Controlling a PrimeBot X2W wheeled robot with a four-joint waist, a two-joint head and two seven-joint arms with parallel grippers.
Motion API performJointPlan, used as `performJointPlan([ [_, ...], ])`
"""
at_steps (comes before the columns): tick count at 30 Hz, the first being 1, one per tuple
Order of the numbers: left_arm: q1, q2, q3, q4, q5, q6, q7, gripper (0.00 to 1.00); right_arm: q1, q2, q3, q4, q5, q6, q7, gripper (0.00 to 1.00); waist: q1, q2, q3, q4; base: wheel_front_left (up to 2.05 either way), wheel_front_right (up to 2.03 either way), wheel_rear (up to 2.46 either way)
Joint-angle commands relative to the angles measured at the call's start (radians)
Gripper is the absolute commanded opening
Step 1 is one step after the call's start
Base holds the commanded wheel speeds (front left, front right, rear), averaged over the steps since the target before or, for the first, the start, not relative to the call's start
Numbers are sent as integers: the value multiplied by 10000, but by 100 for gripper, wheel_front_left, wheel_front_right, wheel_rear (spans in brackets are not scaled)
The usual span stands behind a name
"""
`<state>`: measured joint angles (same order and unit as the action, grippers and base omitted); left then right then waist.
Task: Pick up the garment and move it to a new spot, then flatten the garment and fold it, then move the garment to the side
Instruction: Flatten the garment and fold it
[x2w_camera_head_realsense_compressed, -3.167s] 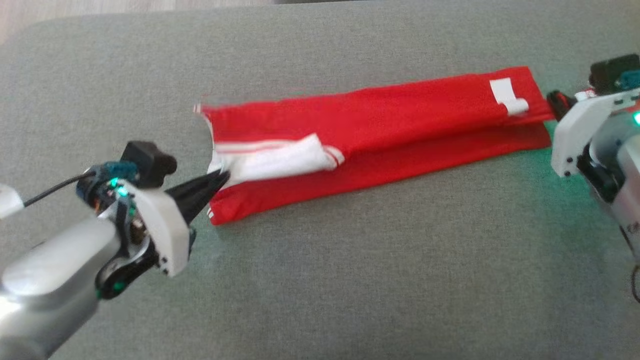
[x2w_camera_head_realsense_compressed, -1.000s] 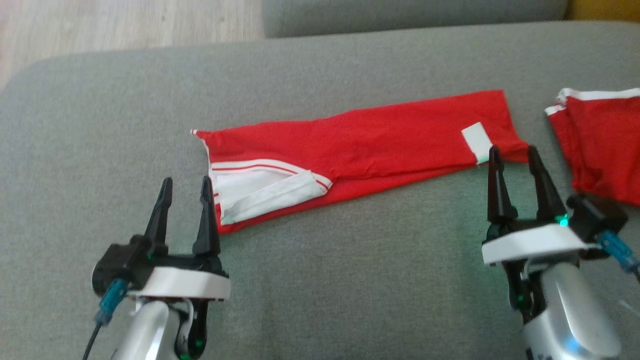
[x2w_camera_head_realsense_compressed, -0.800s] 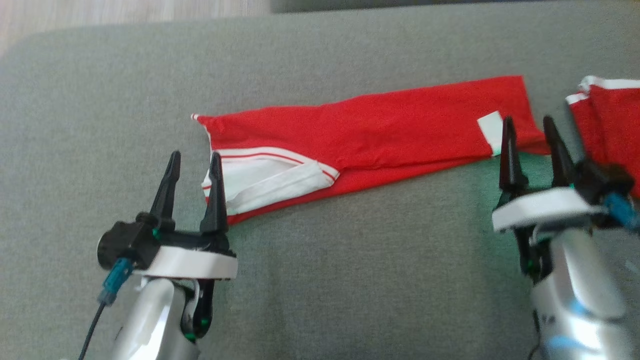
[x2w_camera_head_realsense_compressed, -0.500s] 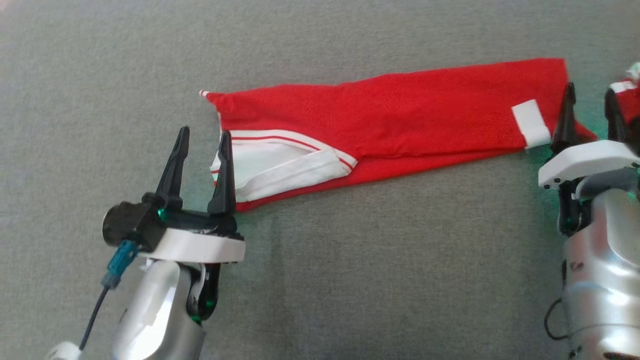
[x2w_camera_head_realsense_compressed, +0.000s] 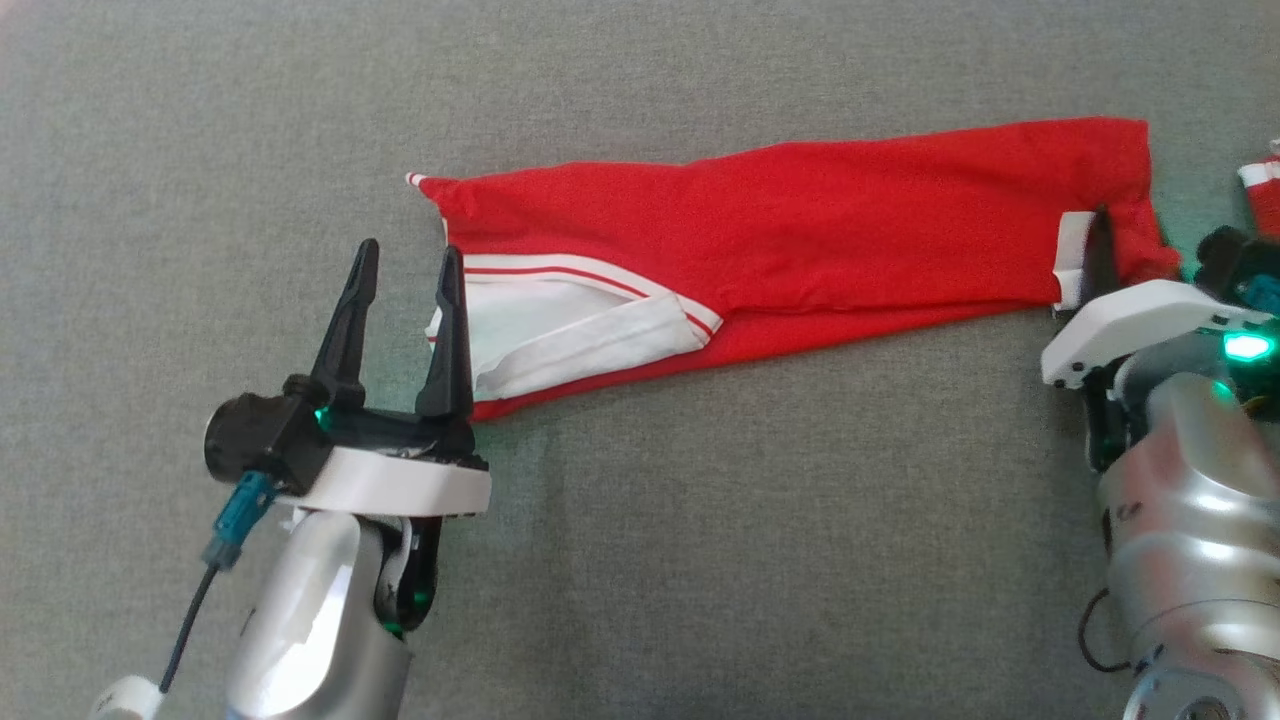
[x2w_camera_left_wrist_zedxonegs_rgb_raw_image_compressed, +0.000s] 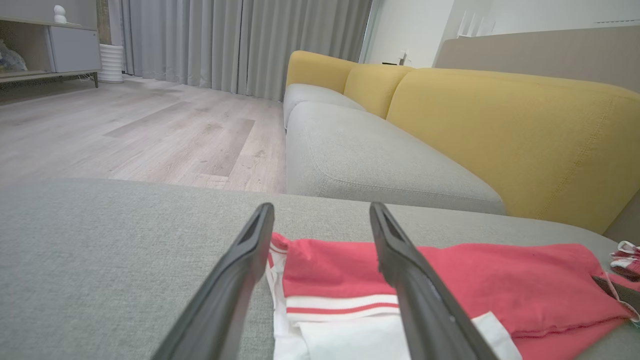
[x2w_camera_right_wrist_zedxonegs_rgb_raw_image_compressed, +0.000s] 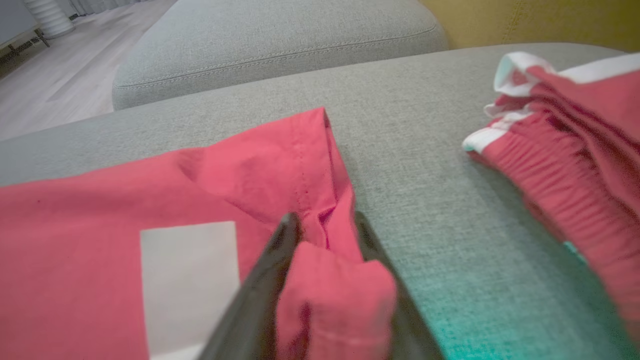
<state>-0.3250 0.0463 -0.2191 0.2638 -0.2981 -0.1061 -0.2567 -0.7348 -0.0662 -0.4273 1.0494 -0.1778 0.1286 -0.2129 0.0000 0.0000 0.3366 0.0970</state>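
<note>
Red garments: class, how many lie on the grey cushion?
2. The long garment stretches across the middle; a second bunched garment lies apart beyond its right end. More may lie outside the frames.

The left gripper is fitted with two long, tapering black fingers, mounted on a black base and a curved white plate. A rounded black housing is fixed at its left, with a teal plug and a thin dark cable trailing from it. The left forearm and right forearm are clad in glossy silver shells. Green lights are lit at each wrist, brightest on the right.
</note>
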Motion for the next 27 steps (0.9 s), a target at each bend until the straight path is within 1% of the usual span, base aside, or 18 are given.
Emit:
performJointPlan([
  [1,-292,62,397,-272,98,-55,-51,100,36,160,242,109,-86,21,-22,0,0,0,-59,-45,0,0,0],
  [3,-246,58,446,-261,141,-63,-51,100,-30,160,230,126,-168,21,-197,0,0,0,-186,-132,0,0,0],
  [7,-86,52,560,-207,196,-71,-51,100,21,160,-5,-266,-395,21,-386,0,0,0,-542,-336,0,0,0],
  [11,135,48,671,-219,236,-69,-51,100,370,160,-378,-977,-700,21,-439,0,0,0,-1015,-546,0,0,0],
  [15,364,45,646,-284,337,-83,-51,100,858,160,-1080,-1916,-790,21,-437,0,0,0,-1404,-673,0,0,0],
  [17,473,45,639,-313,381,-89,-51,100,1073,160,-1138,-2277,-755,21,-399,0,0,0,-1539,-737,0,0,0],
  [22,623,43,672,-432,420,-102,-51,100,1414,160,-720,-2915,-301,21,-286,0,0,0,-1775,-783,0,0,0],
  [24,671,43,679,-473,414,-103,-51,100,1498,160,-277,-3051,9,21,-284,0,0,0,-1883,-761,0,0,0],
  [27,743,42,648,-548,414,-86,-51,100,1626,160,650,-3204,649,21,-311,0,0,0,-2069,-659,0,0,0],
])
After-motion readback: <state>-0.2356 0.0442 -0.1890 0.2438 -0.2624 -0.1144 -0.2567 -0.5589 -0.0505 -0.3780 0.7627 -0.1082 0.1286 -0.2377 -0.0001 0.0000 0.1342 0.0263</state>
